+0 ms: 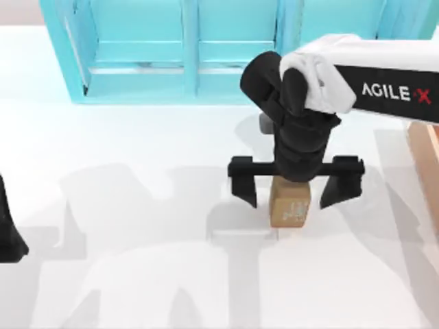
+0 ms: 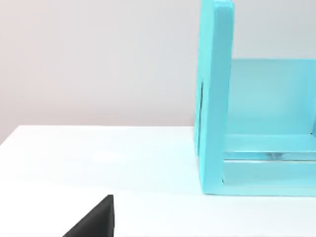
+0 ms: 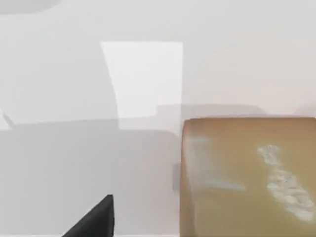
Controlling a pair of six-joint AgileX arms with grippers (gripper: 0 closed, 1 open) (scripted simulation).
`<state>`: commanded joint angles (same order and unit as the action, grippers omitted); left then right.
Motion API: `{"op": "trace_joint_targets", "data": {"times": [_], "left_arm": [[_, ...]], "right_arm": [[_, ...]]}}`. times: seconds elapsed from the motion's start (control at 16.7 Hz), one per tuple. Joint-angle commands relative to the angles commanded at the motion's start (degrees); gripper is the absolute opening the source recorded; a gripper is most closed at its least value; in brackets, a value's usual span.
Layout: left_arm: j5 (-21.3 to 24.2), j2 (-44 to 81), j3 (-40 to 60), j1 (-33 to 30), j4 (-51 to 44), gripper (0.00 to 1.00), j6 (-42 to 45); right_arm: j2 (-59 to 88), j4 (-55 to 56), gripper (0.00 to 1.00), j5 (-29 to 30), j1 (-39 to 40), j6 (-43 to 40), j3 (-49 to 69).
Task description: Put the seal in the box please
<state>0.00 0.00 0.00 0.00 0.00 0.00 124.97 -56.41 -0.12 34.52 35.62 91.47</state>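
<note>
The task is at its opening stage, by my reading: the seal (image 1: 290,203) stands upright on the white table (image 1: 137,240), not yet gripped and not yet lifted. The right gripper (image 1: 296,190) is down around it, fingers spread wide, one finger well clear on each side of the block, neither touching it. In the right wrist view the seal (image 3: 247,177) looms close under the camera, its whitish carved marks facing up toward it.

What is left is closing on the block, carrying it over and letting it go in the box (image 1: 426,147). The box lies off to the gripper's right-hand side, at the table's right edge, where just a tan-orange strip of it peeks out beneath the arm (its inside is hidden, so I cannot tell whether anything lies in it).

Beyond the gripper, at the far side of the table, stands the turquoise shelf unit (image 1: 185,55); its visible compartments look bare.

The left gripper (image 1: 8,229) is parked at the table's left edge; whether it is spread or closed I cannot tell.
</note>
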Motion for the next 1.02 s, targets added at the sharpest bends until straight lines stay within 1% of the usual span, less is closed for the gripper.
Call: {"op": "trace_joint_targets", "data": {"times": [0.18,0.96,1.02], "left_arm": [[0.0,0.0,0.0,0.0,0.0,1.0,0.0],[0.0,0.0,0.0,0.0,0.0,1.0,0.0],[0.0,0.0,0.0,0.0,0.0,1.0,0.0]], "right_arm": [[0.0,0.0,1.0,0.0,0.0,0.0,0.0],[0.0,0.0,0.02,0.0,0.0,0.0,0.0],[0.0,0.0,0.0,0.0,0.0,0.0,0.0]]}}
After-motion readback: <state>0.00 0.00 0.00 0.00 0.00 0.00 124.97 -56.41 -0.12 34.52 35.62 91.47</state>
